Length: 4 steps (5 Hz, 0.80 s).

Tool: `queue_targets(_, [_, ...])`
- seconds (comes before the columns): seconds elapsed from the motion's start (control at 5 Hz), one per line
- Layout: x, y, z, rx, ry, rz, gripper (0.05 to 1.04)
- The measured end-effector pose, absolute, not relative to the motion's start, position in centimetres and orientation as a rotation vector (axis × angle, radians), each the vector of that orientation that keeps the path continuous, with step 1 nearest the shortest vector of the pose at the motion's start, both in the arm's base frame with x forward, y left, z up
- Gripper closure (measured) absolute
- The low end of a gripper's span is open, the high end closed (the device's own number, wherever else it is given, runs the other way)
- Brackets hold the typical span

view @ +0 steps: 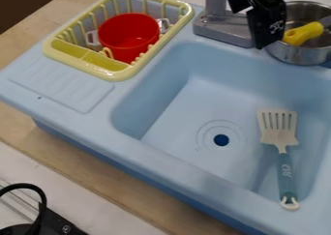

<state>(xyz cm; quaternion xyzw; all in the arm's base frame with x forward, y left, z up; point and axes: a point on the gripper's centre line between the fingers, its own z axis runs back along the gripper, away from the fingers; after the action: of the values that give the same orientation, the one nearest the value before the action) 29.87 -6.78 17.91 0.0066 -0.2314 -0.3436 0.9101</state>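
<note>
The black gripper [259,28] hangs at the top of the view, over the back rim of the sink, between the grey faucet [223,26] and a metal pot [304,54]. A yellow-handled utensil [304,33] rests in the pot, just right of the gripper. A spatula [282,147] with a white slotted head and teal handle lies in the light blue sink [174,94], right of the drain. At the upper left, a red pot [129,36] sits in the yellow dish rack [116,75].
A ridged drainboard [61,86] lies in front of the rack, left of the basin. At the lower left corner are a black cable [40,200] and a black object [61,224]. The wooden table [110,181] runs along the sink's front edge.
</note>
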Motion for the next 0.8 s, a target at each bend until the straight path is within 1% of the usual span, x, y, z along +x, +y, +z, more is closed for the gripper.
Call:
queue_targets(0.2, [29.7,-6.8,17.1,0.009,-0.448,-0.709,0.084])
queue_targets(0.4, [30.1,-8.1,17.1,0.013,-0.416,-0.800,0.084])
queue_targets(0.6, [31.0,-10.1,17.8,0.014,-0.416,-0.908,0.084])
queue_targets(0.8, [32.4,-12.0,17.8,-0.019,-0.449,-0.992,0.084])
